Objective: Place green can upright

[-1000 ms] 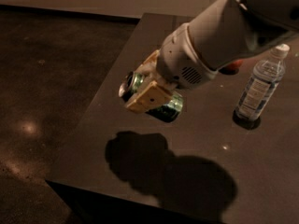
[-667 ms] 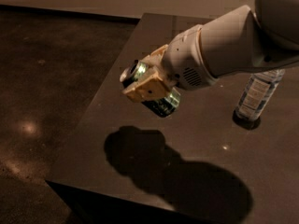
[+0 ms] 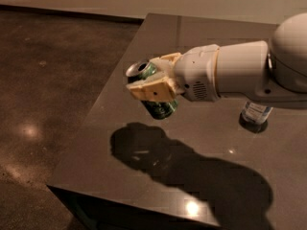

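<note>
While the gripper (image 3: 143,74) clamps it, one green can (image 3: 162,108) hangs tilted above the table (image 3: 192,32), centre-left of frame, silver top toward upper left. One water bottle (image 3: 254,113) stands at right. Since 0.7 s ago: arm (image 3: 240,71) lies more level, hiding the bottle's upper part.

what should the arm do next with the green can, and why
Probably roll the wrist to bring it vertical before lowering: the end effector, over the table, grips the green can tilted, silver top pointing up-left, seemingly clear of the surface.
</note>
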`<state>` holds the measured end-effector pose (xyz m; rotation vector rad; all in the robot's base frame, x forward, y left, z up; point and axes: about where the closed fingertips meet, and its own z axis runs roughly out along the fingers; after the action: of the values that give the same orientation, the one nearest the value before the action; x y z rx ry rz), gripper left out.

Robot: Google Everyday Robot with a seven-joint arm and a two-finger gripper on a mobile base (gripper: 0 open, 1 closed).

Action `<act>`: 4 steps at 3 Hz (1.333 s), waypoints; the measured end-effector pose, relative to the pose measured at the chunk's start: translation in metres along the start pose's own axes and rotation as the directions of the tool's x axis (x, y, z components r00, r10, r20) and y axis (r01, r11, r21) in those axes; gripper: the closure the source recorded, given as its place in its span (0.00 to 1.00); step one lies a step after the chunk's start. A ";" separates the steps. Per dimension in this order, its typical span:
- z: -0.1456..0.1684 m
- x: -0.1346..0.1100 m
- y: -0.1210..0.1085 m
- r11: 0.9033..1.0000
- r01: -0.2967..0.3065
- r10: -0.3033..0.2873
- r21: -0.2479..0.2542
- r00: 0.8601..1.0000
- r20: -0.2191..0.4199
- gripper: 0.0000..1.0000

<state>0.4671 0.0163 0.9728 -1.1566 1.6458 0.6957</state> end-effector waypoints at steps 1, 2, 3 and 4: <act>0.003 0.010 -0.002 1.000 -0.023 0.020 0.020 0.994 0.109 1.00; 0.005 0.019 -0.002 0.999 -0.036 0.029 0.033 0.983 0.183 1.00; 0.009 0.030 -0.002 0.998 -0.053 0.044 0.033 0.970 0.239 1.00; 0.012 0.038 -0.002 0.998 -0.066 0.057 0.018 0.953 0.299 0.89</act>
<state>0.4710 0.0118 0.9329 -0.9323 1.4349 0.8413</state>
